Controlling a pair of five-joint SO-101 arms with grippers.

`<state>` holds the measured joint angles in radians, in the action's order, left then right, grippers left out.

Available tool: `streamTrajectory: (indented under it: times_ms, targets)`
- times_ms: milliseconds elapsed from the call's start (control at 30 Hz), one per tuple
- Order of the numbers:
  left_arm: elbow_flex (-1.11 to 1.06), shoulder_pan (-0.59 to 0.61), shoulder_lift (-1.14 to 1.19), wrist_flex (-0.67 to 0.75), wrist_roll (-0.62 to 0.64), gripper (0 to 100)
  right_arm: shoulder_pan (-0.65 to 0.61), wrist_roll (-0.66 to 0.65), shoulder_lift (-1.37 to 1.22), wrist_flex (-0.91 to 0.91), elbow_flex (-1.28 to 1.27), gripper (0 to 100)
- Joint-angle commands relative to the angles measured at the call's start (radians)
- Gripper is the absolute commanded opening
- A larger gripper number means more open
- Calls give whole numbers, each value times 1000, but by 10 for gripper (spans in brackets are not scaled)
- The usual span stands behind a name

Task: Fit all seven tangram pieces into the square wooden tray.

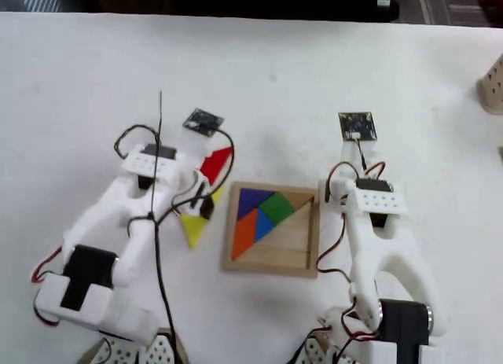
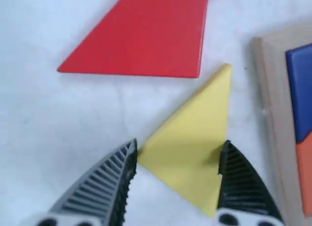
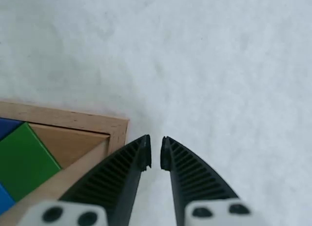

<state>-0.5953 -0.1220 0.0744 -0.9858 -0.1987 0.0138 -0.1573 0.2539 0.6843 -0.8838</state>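
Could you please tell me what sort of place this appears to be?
Probably a robotics lab or hobby workbench: a plain white table carries the small left arm and right arm with exposed wiring, and a wooden tray holding a tangram puzzle sits between them.

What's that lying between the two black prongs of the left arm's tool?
A yellow triangle, flat on the white table, between the left tool's fingers; the left wrist view shows it.

Two triangles outside the tray, five pieces in.
The yellow triangle (image 2: 195, 138) lay flat between the left gripper (image 2: 179, 148)'s spread jaws, the red triangle (image 2: 146, 35) just past their tips; the wooden tray (image 2: 268, 118) beside them held a purple piece, a blue piece (image 1: 251, 200), a green piece (image 1: 277, 208), an orange piece (image 1: 244, 232) and a tan piece, apparently flush.
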Motion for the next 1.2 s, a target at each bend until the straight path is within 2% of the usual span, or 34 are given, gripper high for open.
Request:
streamTrajectory:
  times_ms: [0, 433, 567, 700, 833, 1033, 1167]
  targets:
    - [-11, -15, 7, -8, -17, 87, -10, -20, 2, -16, 28, 45]
    - [3, -12, 2, -14, -17, 87, -10, -20, 2, -16, 28, 45]
    - [63, 8, -41, -97, -25, 94, -10, -20, 2, -16, 28, 45]
    - [61, 5, -119, -141, -91, 211, -10, -20, 2, -16, 28, 45]
    - [15, 12, -189, -140, -101, 326, -10, -20, 2, -16, 28, 45]
    - [-41, 18, -137, 23, -112, 339, -10, -20, 2, -16, 28, 45]
    - [-34, 64, -62, 91, -201, 339, -10, -20, 2, -16, 28, 45]
